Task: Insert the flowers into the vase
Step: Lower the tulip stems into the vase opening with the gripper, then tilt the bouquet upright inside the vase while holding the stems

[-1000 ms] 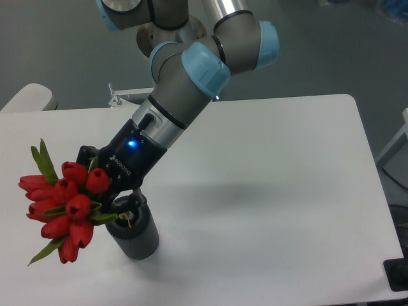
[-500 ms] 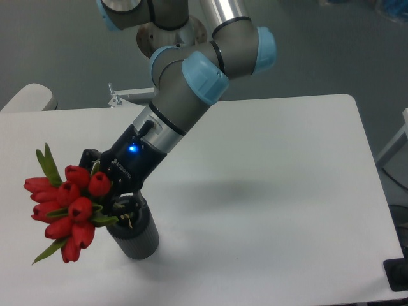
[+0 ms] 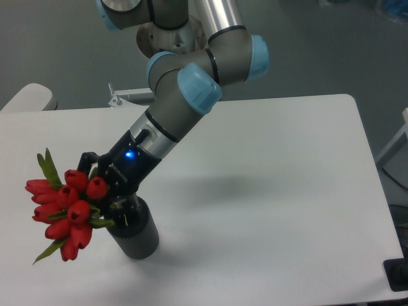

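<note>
Flowers (image 3: pixel 65 208) sit near the counter's (image 3: pixel 268 191) front-left corner, held in the air by the end effector (image 3: pixel 113 194) just above the vase (image 3: pixel 135 233). You see the bunch leaning out to the left of the vase mouth, heads pointing left and slightly down, stems running back toward the vase. The end effector is clamped on the flowers at the stem end, jaws drawn in around them; the exact contact is hidden behind the black finger housing. You cannot tell whether the stem tips have already entered the mouth, since the fingers cover it.

Reading of the pose: the arm comes in at a slant from the back of the counter, so the bunch is tilted rather than upright. That tilt probably keeps the wide head of blooms clear of the rim while the narrow stem end is lined up with the opening.

Materials: the tulip buds are glossy red and tightly packed, with pointed green leaves sticking out above and below. The vase is a dark grey cylinder with ribbed, matte sides, standing upright. The counter is smooth, white and rounded at the corners.

Insertion looks nearly begun but not finished.
</note>
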Controlling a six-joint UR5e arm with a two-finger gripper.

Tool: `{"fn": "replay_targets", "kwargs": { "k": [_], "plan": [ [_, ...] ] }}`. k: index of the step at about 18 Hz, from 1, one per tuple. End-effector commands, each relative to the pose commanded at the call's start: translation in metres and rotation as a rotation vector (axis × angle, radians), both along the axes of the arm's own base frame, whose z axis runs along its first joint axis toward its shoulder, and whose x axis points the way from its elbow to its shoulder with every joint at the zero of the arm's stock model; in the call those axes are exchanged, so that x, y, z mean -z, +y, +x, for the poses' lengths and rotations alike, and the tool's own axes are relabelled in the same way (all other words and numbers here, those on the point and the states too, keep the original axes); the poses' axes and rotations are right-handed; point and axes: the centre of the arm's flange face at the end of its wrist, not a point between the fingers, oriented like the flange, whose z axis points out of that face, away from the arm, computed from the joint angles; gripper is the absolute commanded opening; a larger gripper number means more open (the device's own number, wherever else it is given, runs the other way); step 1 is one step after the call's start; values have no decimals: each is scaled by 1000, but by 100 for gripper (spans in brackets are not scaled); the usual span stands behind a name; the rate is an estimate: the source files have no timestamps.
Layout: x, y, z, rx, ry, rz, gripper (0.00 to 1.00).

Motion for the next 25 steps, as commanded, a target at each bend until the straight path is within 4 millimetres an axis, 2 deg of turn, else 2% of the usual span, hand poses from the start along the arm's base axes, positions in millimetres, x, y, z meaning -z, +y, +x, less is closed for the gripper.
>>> {"fn": "replay_targets", "kwargs": {
  "k": [13, 20, 23, 25],
  "plan": [
    [27, 2, -13, 40, 50, 8, 33],
    [34, -2, -25, 37, 63, 11, 39],
    [40, -6, -27, 45, 74, 14, 50],
    [44, -10, -30, 44, 78, 14, 64]
  ]
}}
